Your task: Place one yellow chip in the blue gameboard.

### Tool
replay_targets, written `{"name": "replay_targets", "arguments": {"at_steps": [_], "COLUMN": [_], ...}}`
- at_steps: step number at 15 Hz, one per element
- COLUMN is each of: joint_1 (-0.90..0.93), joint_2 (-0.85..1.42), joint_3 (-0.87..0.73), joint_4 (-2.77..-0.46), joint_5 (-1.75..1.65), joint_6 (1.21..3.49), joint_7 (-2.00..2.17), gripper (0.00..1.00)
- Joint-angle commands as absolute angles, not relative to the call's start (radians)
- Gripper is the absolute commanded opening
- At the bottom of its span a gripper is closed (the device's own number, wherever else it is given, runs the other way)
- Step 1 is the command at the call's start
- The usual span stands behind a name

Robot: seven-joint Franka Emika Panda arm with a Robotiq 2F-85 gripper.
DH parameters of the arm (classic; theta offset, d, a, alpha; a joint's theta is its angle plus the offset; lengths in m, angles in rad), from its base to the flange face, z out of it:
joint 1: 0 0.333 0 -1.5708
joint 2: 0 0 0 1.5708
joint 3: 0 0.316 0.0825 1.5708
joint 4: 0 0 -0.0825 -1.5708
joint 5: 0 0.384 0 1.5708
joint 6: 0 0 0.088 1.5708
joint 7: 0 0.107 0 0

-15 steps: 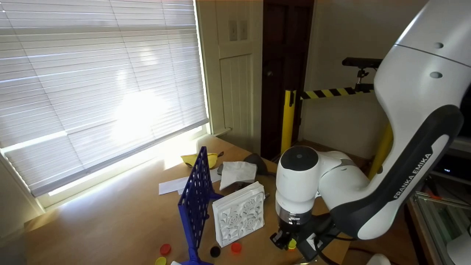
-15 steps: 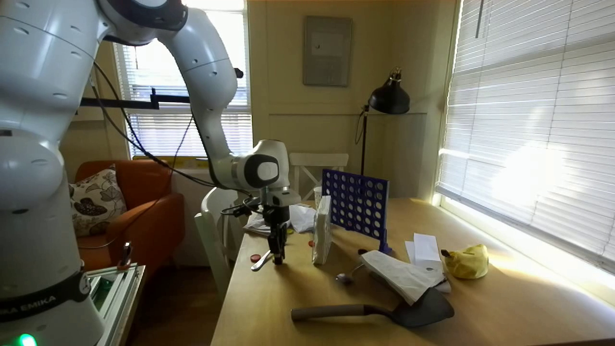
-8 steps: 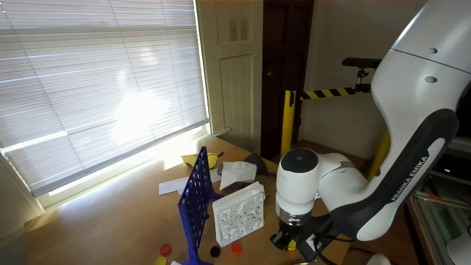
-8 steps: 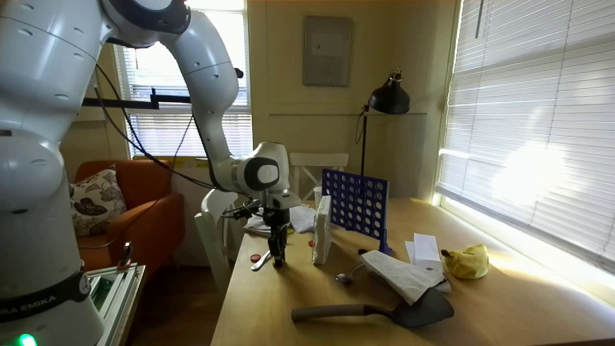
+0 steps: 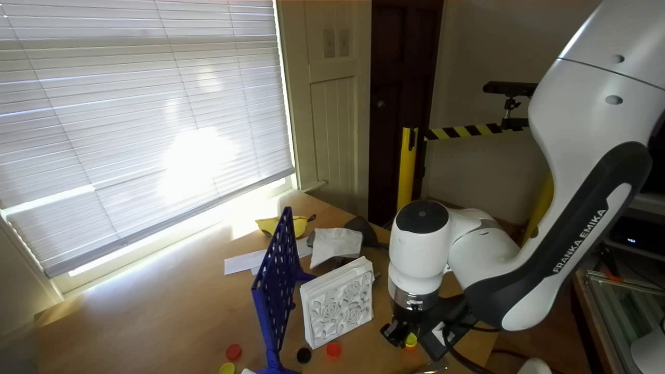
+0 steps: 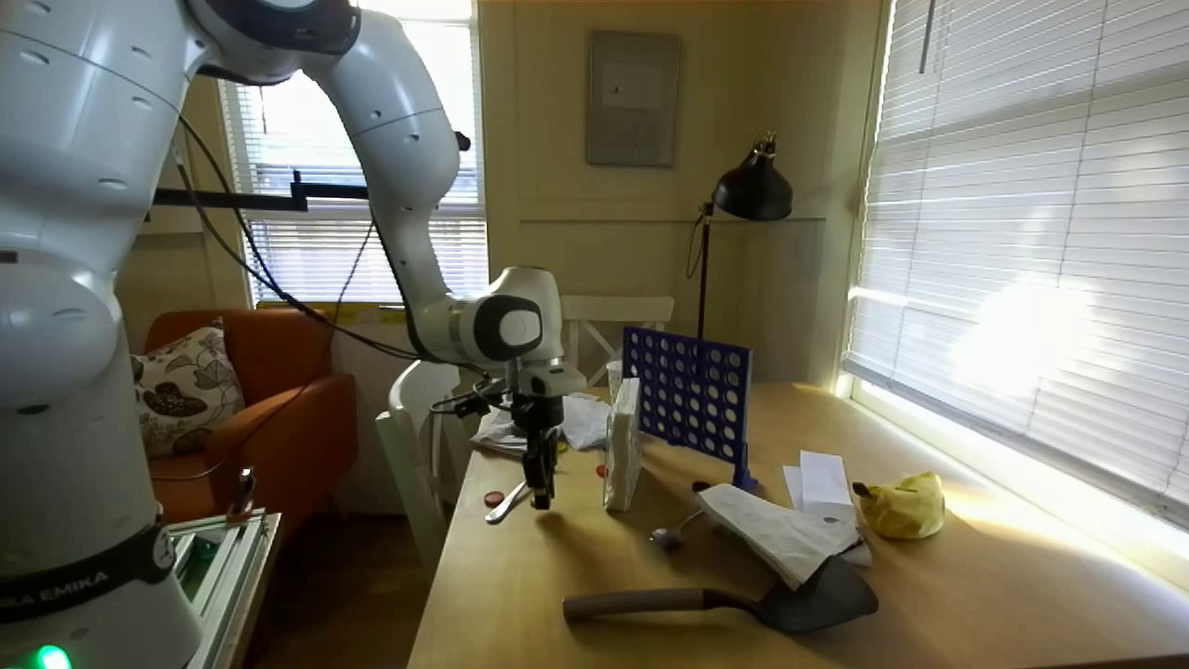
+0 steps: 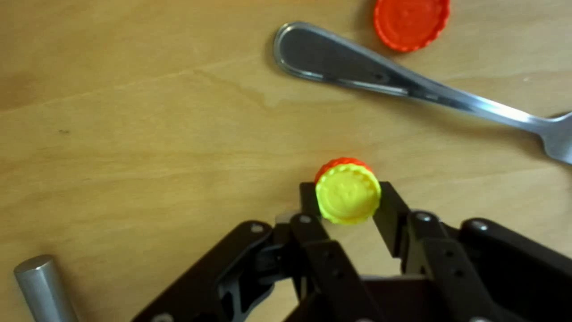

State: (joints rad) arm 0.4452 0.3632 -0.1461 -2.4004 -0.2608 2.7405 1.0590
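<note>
Yellow chip (image 7: pixel 348 197), one: edge-gripped between partly closed fingers (image 7: pixel 389 217), face level; blue gameboard (image 5: pixel 275 283) upright, well apart, beyond white box (image 5: pixel 337 309); tipping likely needed.

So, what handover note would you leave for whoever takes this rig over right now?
Gripper: closed on a round yellow plastic chip.
Watch: a red ridged rim shows behind the chip; whether that piece is held too, I can't tell.
Perforated blue plastic gameboard: upright on the wooden table, with a flower-carved white square block standing between it and the gripper.
Done: chip gripped.
Left: carry it to the board, probably over or around the block, and release it in there.
</note>
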Motion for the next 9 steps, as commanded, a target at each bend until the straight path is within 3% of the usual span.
{"name": "replay_targets", "arguments": {"at_steps": [1, 2, 3, 4, 9], "joint_1": [0.413, 0.406, 0.404, 0.405, 0.393], "joint_2": [0.318, 0.314, 0.310, 0.307, 0.300], "joint_3": [-0.126, -0.117, -0.116, -0.118, -0.104], "joint_4": [-2.415, -2.414, -2.418, -2.418, -2.422], "joint_5": [-0.283, -0.275, -0.280, -0.286, -0.281], "joint_6": [2.727, 2.721, 2.731, 2.731, 2.733], "joint_7": [1.041, 1.033, 1.033, 1.040, 1.033], "gripper": [0.11, 0.11, 0.40, 0.13, 0.11]}}
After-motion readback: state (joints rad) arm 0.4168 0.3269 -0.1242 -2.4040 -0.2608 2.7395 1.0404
